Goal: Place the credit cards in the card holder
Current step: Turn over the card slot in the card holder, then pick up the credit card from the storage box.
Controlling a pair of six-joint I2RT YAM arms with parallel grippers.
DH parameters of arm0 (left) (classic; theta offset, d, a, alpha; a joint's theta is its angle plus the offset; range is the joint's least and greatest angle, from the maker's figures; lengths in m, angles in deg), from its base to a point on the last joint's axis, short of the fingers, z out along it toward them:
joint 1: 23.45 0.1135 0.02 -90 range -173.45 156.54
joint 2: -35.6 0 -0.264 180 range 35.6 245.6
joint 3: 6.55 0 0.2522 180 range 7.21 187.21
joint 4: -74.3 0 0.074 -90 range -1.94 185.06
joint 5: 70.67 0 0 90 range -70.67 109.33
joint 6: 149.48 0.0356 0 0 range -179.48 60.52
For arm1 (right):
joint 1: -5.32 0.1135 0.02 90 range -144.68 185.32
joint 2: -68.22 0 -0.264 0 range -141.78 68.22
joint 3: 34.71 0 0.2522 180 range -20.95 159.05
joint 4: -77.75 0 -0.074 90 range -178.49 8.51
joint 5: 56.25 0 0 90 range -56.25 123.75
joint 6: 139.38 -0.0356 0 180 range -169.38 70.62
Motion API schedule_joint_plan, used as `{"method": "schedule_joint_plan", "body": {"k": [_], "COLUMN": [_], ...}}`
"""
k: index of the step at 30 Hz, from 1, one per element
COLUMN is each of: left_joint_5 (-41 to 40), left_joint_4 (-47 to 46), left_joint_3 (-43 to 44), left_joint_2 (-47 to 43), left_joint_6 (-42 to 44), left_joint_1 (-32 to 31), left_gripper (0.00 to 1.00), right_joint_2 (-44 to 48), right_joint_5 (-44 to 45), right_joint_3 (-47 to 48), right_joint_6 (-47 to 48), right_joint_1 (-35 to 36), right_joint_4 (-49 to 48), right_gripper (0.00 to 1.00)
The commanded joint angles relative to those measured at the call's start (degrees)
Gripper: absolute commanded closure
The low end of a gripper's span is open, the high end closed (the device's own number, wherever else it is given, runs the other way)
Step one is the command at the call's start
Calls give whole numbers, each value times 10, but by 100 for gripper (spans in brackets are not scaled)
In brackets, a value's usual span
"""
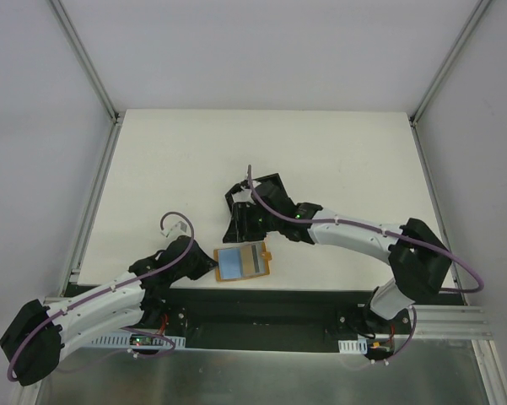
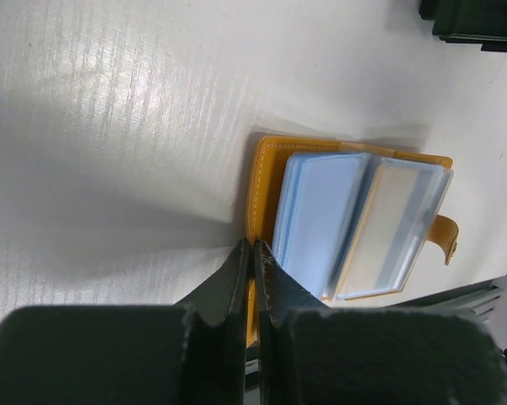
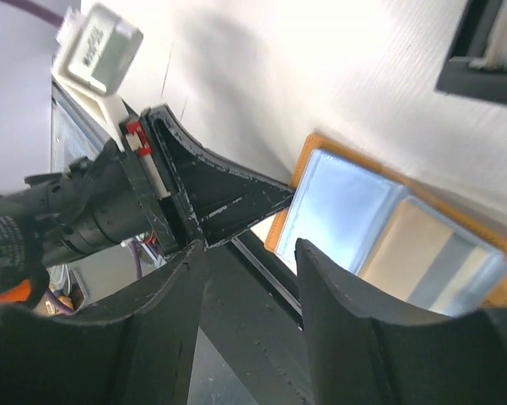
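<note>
Lying just beyond left claw [image 2: 253,247] — credit cards [image 2: 392,224]

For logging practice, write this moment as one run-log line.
left claw: shut, tips on edge of open tan-orange folding wallet | right claw: open, near wallet | black square plastic card holder: beyond wallet

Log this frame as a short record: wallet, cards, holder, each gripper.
wallet: open, flat on table, near its front edge
cards: one blue, one tan, in the wallet's clear sleeves
holder: behind the wallet, apart from it
left gripper: shut, tips at the wallet's edge
right gripper: open, empty, between holder and wallet
</note>
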Motion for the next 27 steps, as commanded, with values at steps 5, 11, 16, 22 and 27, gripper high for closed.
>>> {"method": "schedule_joint_plan", "body": {"k": [5, 11, 16, 22, 27], "left_joint_5": [-1, -2, 8, 45, 73], "left_joint_4": [-8, -13, -27, -53, -67], "left_joint_3": [16, 27, 30, 31, 33], "left_joint_2": [6, 22, 37, 49, 55], "left_joint_6": [26, 40, 41, 59, 90], "left_joint_1": [8, 9, 18, 49, 56], "left_gripper": [100, 100, 100, 100, 95], "right_joint_2": [28, -38, -99, -161, -204], "right_joint_5": [22, 99, 93, 43, 1], "right_joint_3": [64, 187, 239, 270, 288], "right_joint_6": [63, 142, 160, 182, 190], "right_joint_1": [-71, -111, -151, -181, -194], "right_joint_4": [64, 184, 210, 201, 190], "right_gripper": [50, 48, 44, 38, 37]}}
